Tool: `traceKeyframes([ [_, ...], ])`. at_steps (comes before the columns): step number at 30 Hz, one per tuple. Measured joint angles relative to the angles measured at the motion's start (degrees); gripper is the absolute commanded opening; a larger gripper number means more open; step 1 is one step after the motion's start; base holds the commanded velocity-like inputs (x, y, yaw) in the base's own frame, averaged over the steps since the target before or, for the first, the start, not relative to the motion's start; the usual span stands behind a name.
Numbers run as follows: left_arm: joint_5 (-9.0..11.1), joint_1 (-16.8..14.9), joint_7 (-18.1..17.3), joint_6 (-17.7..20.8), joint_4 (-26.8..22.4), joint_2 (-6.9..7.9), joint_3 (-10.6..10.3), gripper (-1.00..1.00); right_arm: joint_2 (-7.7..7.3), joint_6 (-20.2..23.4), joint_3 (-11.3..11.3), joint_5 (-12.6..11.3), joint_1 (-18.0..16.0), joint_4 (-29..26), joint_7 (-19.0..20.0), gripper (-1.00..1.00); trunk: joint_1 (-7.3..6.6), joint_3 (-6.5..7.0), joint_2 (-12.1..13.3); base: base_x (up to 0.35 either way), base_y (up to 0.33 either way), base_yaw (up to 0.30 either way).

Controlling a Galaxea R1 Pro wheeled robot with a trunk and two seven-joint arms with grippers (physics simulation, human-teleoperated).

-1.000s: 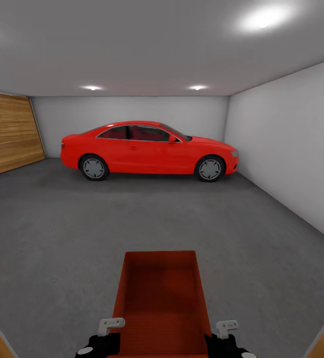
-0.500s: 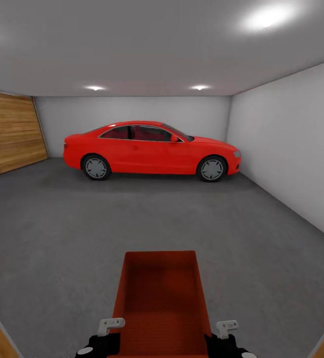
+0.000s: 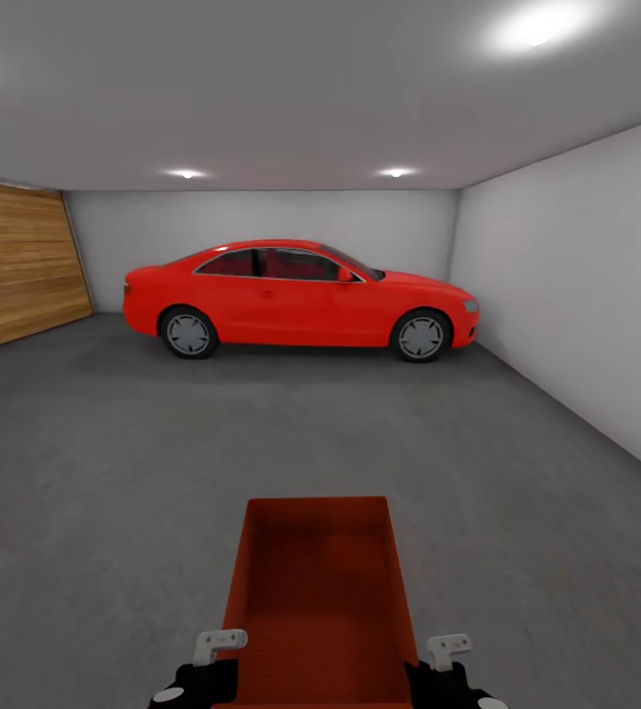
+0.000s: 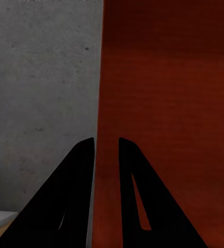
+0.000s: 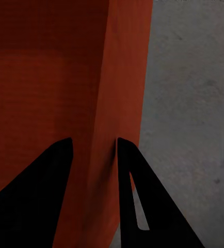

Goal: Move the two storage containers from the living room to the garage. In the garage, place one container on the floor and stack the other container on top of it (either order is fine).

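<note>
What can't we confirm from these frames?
- Near end of the storage container: cut off by the head view's bottom edge.
- Left end effector and right end effector: a side wall sits between each pair of fingers, but pad contact is too dark to see in the wrist views.
- Far side of the red car: hidden by its own body.
- Second container's whereabouts.

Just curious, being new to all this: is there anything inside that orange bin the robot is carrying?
Nothing shows inside the storage container: its bare orange-red bottom and walls are visible. The nearest end is cut off by the picture edge, between the left gripper and right gripper, so that part is unseen.
</note>
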Motion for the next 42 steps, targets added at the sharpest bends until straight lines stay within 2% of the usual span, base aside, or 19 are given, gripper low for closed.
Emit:
traceKeyframes([
  [42, -0.17, 0.02, 0.03, 0.01, -0.13, -0.14, 0.07, -1.0, -0.08, -0.07, -0.34, 0.17, 0.01, 0.0, 0.32, -1.0, 0.01, 0.0, 0.0, 0.037, 0.0, 0.0],
])
